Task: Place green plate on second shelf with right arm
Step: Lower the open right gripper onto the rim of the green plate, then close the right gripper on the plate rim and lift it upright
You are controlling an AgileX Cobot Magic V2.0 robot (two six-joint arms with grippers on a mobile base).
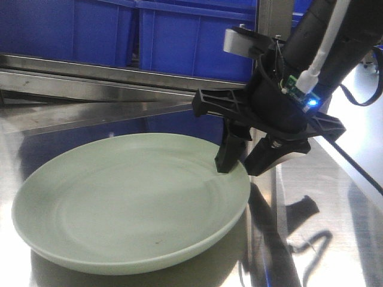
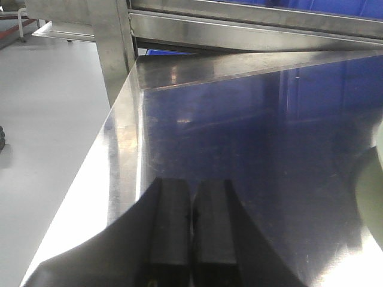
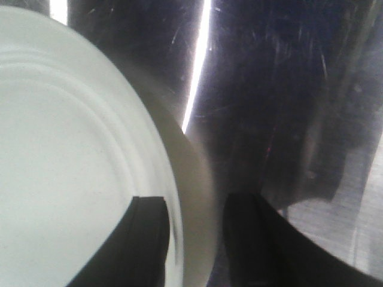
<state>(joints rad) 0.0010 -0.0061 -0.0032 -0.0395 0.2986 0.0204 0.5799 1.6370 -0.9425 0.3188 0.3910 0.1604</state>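
While the green plate (image 1: 119, 203) lies on the steel shelf (image 2: 251, 131), the right gripper (image 1: 240, 168) straddles its rim, jaws spread; the left gripper (image 2: 191, 239) shows jaws pressed together.

Black right arm (image 1: 353, 36), white cable (image 1: 318, 57) along it, small green board (image 1: 293, 84) with a bright blue light (image 1: 309, 105), grey block (image 1: 239, 40), right gripper (image 1: 242, 164) with a black criss-cross bar and two wedge fingers (image 1: 230, 152), left gripper (image 2: 191, 185) with two flat black fingers (image 2: 170, 221)

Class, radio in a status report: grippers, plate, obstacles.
Left gripper shut, empty. Right gripper open, straddling rim of green plate. It rests on steel table. Blue crates behind.
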